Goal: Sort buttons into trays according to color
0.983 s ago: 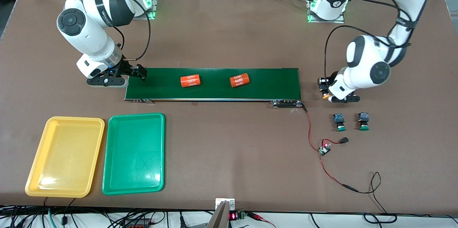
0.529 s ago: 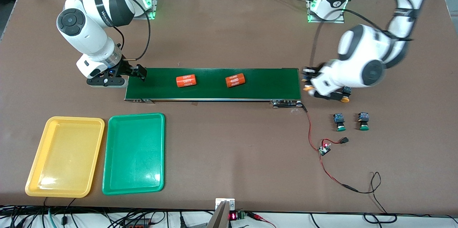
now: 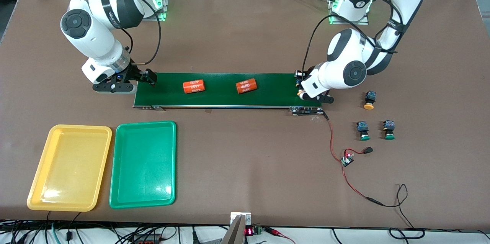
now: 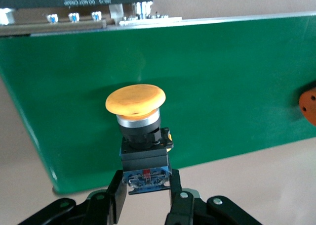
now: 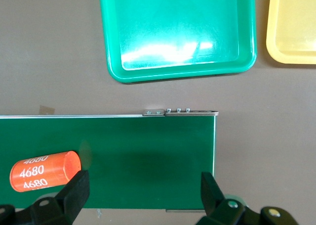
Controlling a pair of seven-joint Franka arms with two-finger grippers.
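You are working on a brown table (image 3: 245,37) with a long dark-green conveyor belt (image 3: 229,100) lying across its middle and cable clutter along the edge nearest the front camera. Your left gripper (image 3: 299,87) is over the belt's end toward the left arm, clamped on the black-blue body of a yellow-capped button (image 4: 137,100), whose round cap points away from the fingers (image 4: 116,193) over the green surface. On the table toward the left arm's end from that gripper stands a second yellow-capped button (image 3: 369,99), and nearer the front camera two green-capped buttons (image 3: 362,129) sit side by side near a red wire (image 3: 337,144). Two orange cylinders (image 3: 193,86) with white print lie on the belt between your grippers. Your right gripper (image 5: 143,190) waits over the belt's other end, jaws spread and empty; nearer the front camera from it lie the green tray (image 3: 143,198) and yellow tray (image 3: 57,203), side by side
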